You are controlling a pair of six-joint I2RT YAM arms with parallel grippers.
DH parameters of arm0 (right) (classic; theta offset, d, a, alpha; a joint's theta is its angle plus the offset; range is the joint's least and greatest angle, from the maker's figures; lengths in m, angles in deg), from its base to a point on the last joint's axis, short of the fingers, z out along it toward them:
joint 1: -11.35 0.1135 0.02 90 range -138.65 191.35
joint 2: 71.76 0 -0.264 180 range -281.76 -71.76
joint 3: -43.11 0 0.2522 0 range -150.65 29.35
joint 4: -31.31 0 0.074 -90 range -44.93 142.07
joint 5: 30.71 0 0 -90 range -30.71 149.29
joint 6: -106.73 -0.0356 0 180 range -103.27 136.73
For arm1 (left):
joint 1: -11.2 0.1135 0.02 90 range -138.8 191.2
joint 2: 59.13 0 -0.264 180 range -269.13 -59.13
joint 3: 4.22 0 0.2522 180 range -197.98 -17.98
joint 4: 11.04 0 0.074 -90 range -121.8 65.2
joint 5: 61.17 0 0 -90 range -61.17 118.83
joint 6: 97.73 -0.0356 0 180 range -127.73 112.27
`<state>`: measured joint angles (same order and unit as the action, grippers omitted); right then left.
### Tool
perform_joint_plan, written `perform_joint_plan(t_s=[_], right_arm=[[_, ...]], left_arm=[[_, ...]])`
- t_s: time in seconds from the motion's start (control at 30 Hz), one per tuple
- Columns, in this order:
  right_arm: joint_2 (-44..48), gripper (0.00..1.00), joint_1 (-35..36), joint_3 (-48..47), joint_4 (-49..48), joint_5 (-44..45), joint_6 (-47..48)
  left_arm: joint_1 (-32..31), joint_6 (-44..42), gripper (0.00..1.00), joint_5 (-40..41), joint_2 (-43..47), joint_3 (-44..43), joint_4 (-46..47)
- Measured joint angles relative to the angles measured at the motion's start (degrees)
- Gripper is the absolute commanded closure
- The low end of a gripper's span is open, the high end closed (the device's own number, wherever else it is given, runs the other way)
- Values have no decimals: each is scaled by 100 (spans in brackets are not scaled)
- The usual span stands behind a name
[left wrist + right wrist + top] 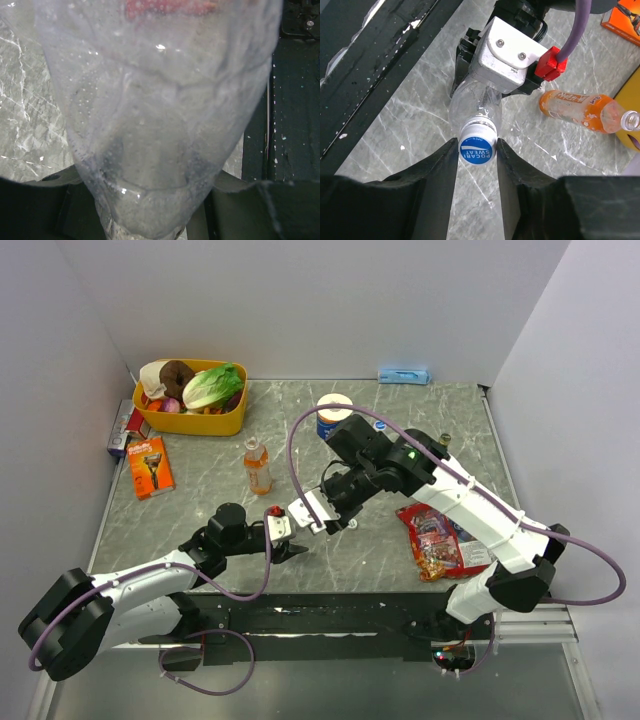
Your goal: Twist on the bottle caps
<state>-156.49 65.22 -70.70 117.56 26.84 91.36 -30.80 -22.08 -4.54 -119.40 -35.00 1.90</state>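
1. Near the front middle of the table (pixel 380 550): left gripper (pixel 290 543) found clamped round the body of a clear bottle (pixel 470 102), jaws pressed against its sides.
2. Right gripper (pixel 477 150) found pinching the blue cap (pixel 477 148), one finger touching each side; cap seated on that bottle's neck.
3. Read on the cap top: "POCARI SWEAT", with a small "OPEN" above.
4. Further back, well apart: orange drink bottle (pixel 257 466) stood upright, mouth uncapped; label writing too blurred to read.
5. Left wrist view filled by the bottle's cloudy wall; own fingers plainly made out there.
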Motion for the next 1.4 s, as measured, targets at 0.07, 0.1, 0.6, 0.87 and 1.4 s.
perform_joint_plan(t_s=[0.07, 0.1, 0.6, 0.87, 1.4], right_arm=[[-20, 57, 0, 0, -9, 7, -7], [-31, 57, 0, 0, -9, 7, -13], [-61, 63, 0, 98, -57, 94, -17], [-138, 76, -11, 81, -74, 131, -203], [-1775, 100, -678, -1700, -111, 507, -4402]], left_arm=[[0, 0, 99, 2, 0, 0, 0], [0, 0, 99, 4, 0, 0, -4], [0, 4, 99, 22, -33, 0, 15], [0, 0, 99, 66, -33, 2, -48], [13, 721, 99, 2015, -155, 7, 243]])
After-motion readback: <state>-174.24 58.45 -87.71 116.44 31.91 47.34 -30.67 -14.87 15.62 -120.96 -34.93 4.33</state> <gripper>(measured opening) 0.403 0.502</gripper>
